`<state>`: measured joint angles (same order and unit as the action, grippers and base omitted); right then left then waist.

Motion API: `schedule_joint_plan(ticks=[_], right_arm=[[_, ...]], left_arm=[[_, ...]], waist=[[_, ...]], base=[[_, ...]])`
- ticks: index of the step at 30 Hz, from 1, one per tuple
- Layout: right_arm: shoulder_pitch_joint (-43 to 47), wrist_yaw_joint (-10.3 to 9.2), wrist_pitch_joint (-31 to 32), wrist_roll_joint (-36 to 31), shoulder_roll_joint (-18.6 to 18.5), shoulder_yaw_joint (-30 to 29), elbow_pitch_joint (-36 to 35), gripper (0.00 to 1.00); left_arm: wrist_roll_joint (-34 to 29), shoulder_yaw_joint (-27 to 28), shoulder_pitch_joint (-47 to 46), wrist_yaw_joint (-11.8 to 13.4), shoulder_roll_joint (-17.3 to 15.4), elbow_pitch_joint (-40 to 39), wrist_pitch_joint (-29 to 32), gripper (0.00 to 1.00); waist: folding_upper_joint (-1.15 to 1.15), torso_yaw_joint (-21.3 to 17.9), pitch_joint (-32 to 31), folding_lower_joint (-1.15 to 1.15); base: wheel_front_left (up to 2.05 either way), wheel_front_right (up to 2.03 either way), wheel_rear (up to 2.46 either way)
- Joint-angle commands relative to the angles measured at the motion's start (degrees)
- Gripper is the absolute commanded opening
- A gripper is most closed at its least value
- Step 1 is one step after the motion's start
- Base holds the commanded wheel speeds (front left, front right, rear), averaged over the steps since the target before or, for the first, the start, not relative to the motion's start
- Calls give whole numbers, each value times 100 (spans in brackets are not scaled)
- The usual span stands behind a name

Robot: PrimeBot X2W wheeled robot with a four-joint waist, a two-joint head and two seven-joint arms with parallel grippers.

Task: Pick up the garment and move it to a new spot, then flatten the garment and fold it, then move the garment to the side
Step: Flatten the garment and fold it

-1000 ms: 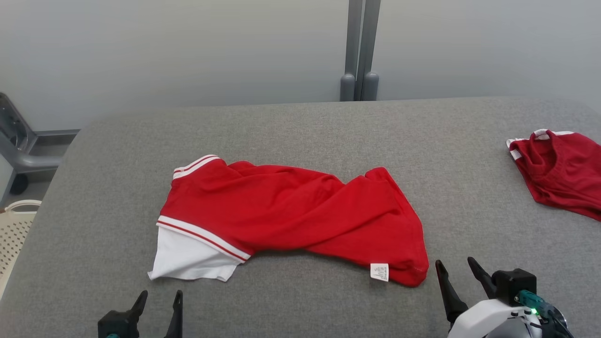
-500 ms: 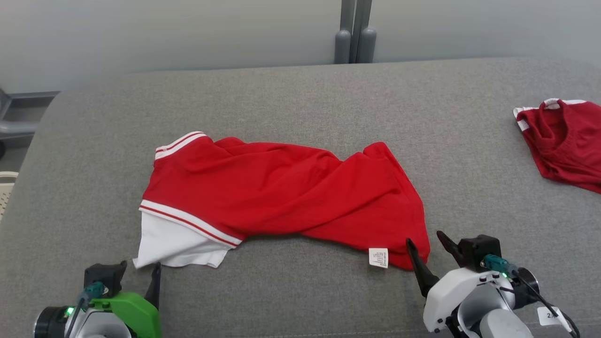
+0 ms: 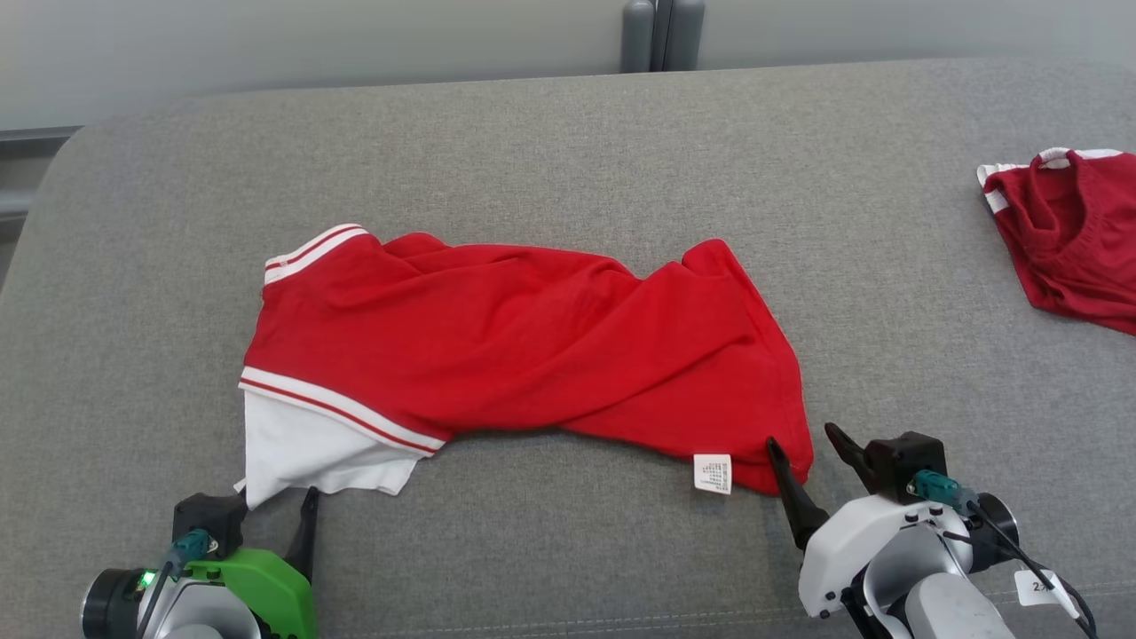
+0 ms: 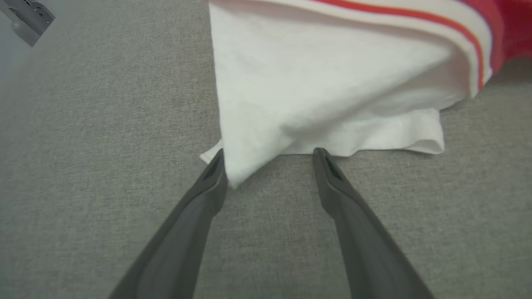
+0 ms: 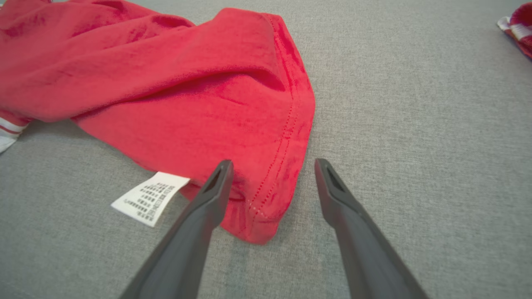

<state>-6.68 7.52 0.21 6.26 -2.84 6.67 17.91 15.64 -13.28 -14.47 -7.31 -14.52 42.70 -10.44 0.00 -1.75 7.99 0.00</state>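
Currently garment (image 3: pixel 524 346) corners between both spread jaws.

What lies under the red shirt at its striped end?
A white layer sticks out from under the striped hem of the shirt, flat on the grey surface. How far it runs beneath the red is covered.

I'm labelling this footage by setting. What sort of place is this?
Likely a lab set up for garment folding: a grey fabric-covered table, a bare pale wall with a grey post, a red garment lying there.
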Motion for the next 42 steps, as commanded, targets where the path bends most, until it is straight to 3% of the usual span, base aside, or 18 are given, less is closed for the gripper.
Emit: schedule_joint_plan(ticks=[1, 5, 6, 8, 9, 10, 16, 19, 26, 27, 29, 30, 32, 35, 39, 40, 42], right_arm=[[33, -7, -9, -14, -12, 13, 3, 100], [62, -7, 20, -41, -12, 22, -7, 100], [67, -7, 22, -59, -12, 21, 8, 100], [79, -7, 40, -111, -13, 8, 40, 100], [79, -7, 40, -111, -13, 8, 40, 100], [81, -7, 40, -116, -12, 2, 53, 100], [95, -7, 45, -162, -12, 2, 121, 100], [92, -7, 8, -165, -13, 0, 157, 100], [69, -7, -29, -171, -11, -112, 194, 100], [70, -7, -39, -166, -11, -124, 194, 93], [64, -7, -28, -141, -12, -117, 162, 59], [66, -7, -4, -118, -11, -97, 149, 49], [73, -7, 32, -104, -12, -67, 127, 45], [93, -7, 68, -76, -12, -36, 105, 22], [146, -7, 80, -61, -12, -25, 89, 13], [159, -7, 80, -56, -13, -27, 79, 0], [173, -7, 24, -69, -12, -30, 12, 0]], left_arm=[[35, -27, -109, -14, -41, 43, -86, 100], [55, -82, -125, -16, -62, 151, -127, 100], [57, -85, -123, -16, -63, 179, -137, 93], [74, -99, -125, -16, -52, 240, -153, 67], [74, -99, -125, -16, -52, 240, -153, 67], [83, -103, -138, -11, -49, 268, -161, 55], [68, -128, -273, 93, -10, 391, -227, 24], [60, -139, -349, 170, 24, 454, -254, 0], [105, -167, -449, 214, 87, 551, -329, 0], [115, -171, -457, 214, 91, 567, -335, 0], [130, -178, -465, 205, 93, 602, -359, 0], [138, -182, -479, 197, 91, 623, -366, 0], [139, -199, -510, 185, 104, 652, -378, 0], [146, -221, -530, 189, 131, 670, -399, 0], [190, -218, -544, 198, 153, 707, -429, 0], [200, -204, -539, 202, 160, 708, -437, 0], [275, -151, -540, 202, 176, 663, -436, 0]], waist=[[0, 13, -37, 0], [0, 35, -80, 0], [0, 38, -82, 0], [0, 39, -85, 0], [0, 39, -85, 0], [0, 40, -81, 0], [0, 44, -11, 0], [0, 40, 20, 0], [0, 50, 84, 0], [0, 53, 85, 0], [0, 57, 90, 0], [0, 61, 95, 0], [0, 74, 96, 0], [0, 96, 90, 0], [0, 114, 67, 0], [0, 115, 55, 0], [0, 115, 30, 0]], base=[[0, 0, 0], [0, 0, 0], [0, 0, 0], [0, 0, 0], [0, 0, 0], [0, 0, 0], [0, 0, 0], [0, 0, 0], [0, 0, 0], [0, 0, 0], [0, 0, 0], [0, 0, 0], [0, 0, 0], [0, 0, 0], [0, 0, 0], [0, 0, 0], [0, 0, 0]])
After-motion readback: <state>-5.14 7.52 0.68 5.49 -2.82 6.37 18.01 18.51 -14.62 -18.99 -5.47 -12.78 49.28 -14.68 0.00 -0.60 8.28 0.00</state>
